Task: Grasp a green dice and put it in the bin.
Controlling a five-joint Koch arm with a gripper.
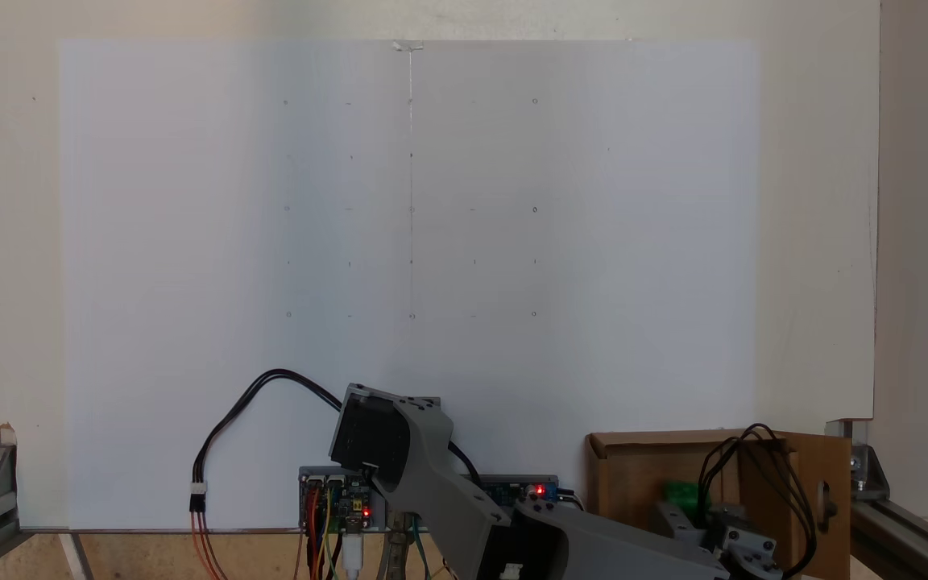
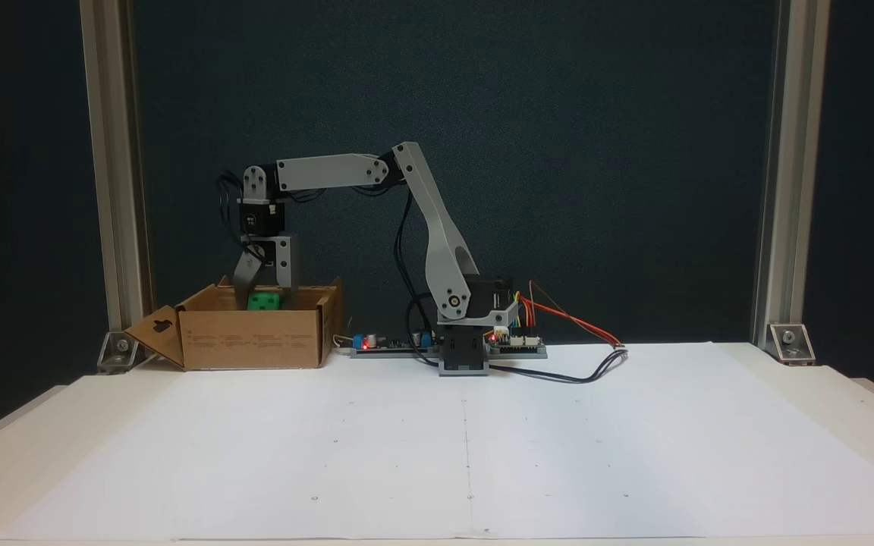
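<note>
I can see my grey plastic robot arm (image 2: pixel 437 227) reaching sideways from its base and bending down over the brown cardboard box with flaps (image 2: pixel 251 337), which sits at the left of the side-on fixed view. The end effector (image 2: pixel 265 292) points straight down into the open top of the box. Its two fingers are pinching the small bright green dice with rounded corners (image 2: pixel 264 301) between them, one finger on each side. The dice sits just at the top edge of the box, inside its walls, and I cannot tell if it touches the bottom. It looks like a shiny little green block. I cannot make out its dots from here. In the other fixed view, looking down, the dice (image 1: pixel 683 493) shows as a green patch inside the box (image 1: pixel 633 475), partly hidden by the arm (image 1: pixel 448 483) and black wires (image 1: pixel 738 467). One box flap (image 2: pixel 155 334) with a hole cut in it hangs open on the left. The big white paper sheet (image 2: pixel 467 440) covers the pale desk (image 2: pixel 862 394).
</note>
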